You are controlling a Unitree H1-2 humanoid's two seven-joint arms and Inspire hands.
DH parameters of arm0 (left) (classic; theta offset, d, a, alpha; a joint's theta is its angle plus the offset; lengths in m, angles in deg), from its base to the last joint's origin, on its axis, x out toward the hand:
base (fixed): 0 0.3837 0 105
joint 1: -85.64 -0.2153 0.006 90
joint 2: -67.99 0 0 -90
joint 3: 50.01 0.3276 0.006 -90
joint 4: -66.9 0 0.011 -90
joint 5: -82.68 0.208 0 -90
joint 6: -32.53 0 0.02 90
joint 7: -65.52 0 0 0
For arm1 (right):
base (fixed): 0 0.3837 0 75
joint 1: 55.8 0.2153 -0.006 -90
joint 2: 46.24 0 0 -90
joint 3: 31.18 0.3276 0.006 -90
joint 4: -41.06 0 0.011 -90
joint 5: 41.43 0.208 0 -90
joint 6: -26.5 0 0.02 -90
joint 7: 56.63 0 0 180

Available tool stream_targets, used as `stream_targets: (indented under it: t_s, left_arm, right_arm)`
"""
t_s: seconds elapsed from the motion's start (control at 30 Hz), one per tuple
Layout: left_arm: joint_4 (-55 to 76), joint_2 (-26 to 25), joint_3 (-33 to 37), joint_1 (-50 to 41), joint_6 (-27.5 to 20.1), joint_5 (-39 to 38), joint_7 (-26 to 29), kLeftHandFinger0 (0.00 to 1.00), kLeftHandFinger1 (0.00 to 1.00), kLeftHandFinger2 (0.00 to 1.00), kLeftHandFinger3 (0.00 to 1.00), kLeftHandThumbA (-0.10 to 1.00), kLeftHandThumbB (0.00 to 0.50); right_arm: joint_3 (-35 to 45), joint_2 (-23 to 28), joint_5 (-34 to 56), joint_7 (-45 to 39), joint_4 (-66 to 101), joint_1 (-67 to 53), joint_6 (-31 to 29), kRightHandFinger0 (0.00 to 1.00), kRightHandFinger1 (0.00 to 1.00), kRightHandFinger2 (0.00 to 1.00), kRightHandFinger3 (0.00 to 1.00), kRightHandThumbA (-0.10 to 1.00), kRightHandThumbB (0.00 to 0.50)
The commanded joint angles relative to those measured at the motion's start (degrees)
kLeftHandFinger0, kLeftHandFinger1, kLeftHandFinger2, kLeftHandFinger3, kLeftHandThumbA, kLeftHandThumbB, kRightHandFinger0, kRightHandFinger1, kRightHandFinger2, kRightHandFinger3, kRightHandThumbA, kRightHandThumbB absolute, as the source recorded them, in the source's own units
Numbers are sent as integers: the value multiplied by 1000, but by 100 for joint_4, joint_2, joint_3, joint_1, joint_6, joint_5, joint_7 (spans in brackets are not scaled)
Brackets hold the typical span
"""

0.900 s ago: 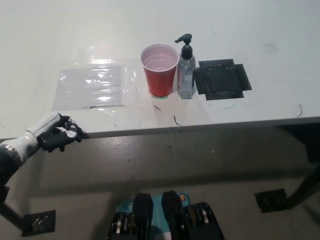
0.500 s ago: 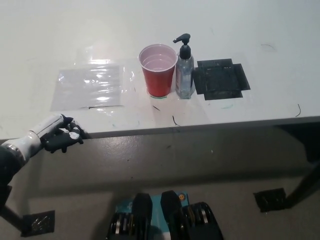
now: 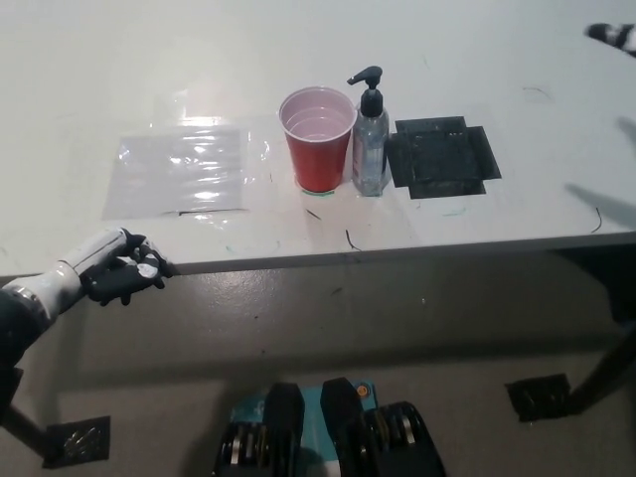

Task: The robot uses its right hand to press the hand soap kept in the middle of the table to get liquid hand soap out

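New since the earlier frames: a dark shape with pale bands shows at the far upper right edge of the frame, and grey shadows fall on the table [image 3: 556,60] at right, below it, where none lay before. This is probably the right hand [image 3: 613,35] coming in over the far side, though only a tip shows; too little is visible to tell whether it is spread, clenched or holding anything. If so, the approach has only begun: it is well apart from the target and nothing is pressed yet. The soap bottle [image 3: 370,139], clear with a black pump head, stands upright at upper centre of the frame, unchanged in place. It is just beside, perhaps touching, a red cup [image 3: 318,139] on its left; a black square patch [image 3: 440,157] lies just right of it. A clear plastic sheet [image 3: 179,171] lies flat toward the left of the tabletop. The left hand [image 3: 117,272] rests at lower left, at the near table edge, fingers curled inward against the edge, grasping no object; it sits much as before. Judgement: the reach must cross from upper right to centre and come down on the pump head without knocking the cup.
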Motion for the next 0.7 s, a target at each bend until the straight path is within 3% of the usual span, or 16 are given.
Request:
stream_targets:
  t_s: [0.0, 0.07, 0.17, 0.27, 0.53, 0.6, 0.67]
  left_arm:
    - [59, -121, -42, 189, -48, 127, -69, 127, 211, 444, 601, 325, 12]
    - [30, -99, -68, 216, -5, 81, -90, 125, 205, 436, 609, 353, 15]
    - [14, -103, -74, 217, -9, 102, -84, 130, 211, 437, 598, 385, 19]
    - [5, -104, -77, 230, 28, 86, -118, 119, 198, 441, 596, 406, 12]
    - [34, -106, -50, 220, 62, 118, -201, 145, 216, 456, 616, 443, 17]
    - [3, -90, -85, 230, -11, 74, -199, 98, 181, 429, 617, 444, 31]
    - [-11, -79, -97, 238, -19, 50, -213, 87, 171, 416, 604, 450, 36]
  right_arm:
    - [-314, 134, -393, -393, -131, 581, -244, 1000, 1000, 1000, 1000, 1000, 435]
    - [-478, 86, -452, -492, -237, 750, -280, 1000, 1000, 1000, 1000, 1000, 474]
    - [-779, -16, -603, -654, -438, 1060, -185, 1000, 1000, 1000, 1000, 1000, 470]
    - [-1019, -205, -746, -703, -733, 1378, -12, 1000, 1000, 1000, 1000, 1000, 500]
    - [-1381, -627, -1004, -764, -1823, 1971, -575, 1000, 1000, 1000, 1000, 1000, 500]
    - [-1536, -779, -1136, -752, -2254, 2215, -898, 1000, 1000, 1000, 1000, 1000, 464]
    - [-1570, -839, -1169, -752, -2344, 2283, -888, 1000, 1000, 1000, 1000, 1000, 461]
